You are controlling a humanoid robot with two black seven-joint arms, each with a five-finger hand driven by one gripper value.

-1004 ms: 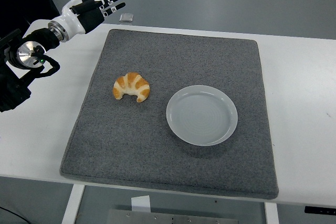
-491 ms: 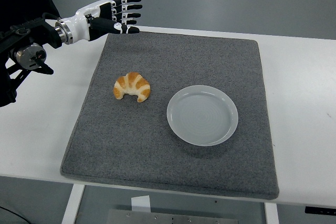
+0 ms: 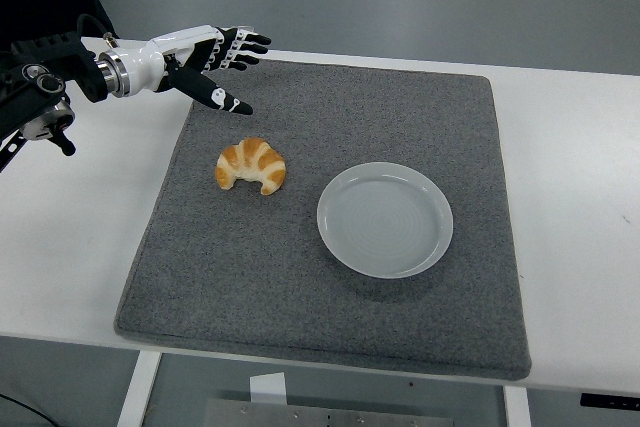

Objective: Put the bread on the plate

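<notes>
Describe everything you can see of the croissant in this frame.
The croissant is a small golden-brown crescent with paler bands across its ridged back and both tips curling toward the table's near edge. It looks whole and lies flat on the grey felt mat, left of the white plate and clear of it. Nothing touches it but the mat; the left hand hovers open beyond it, thumb pointing down toward it.

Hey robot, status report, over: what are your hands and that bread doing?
Left robot hand open, above mat's far-left corner. Bread untouched on mat, left of empty plate. Nothing between them.
</notes>
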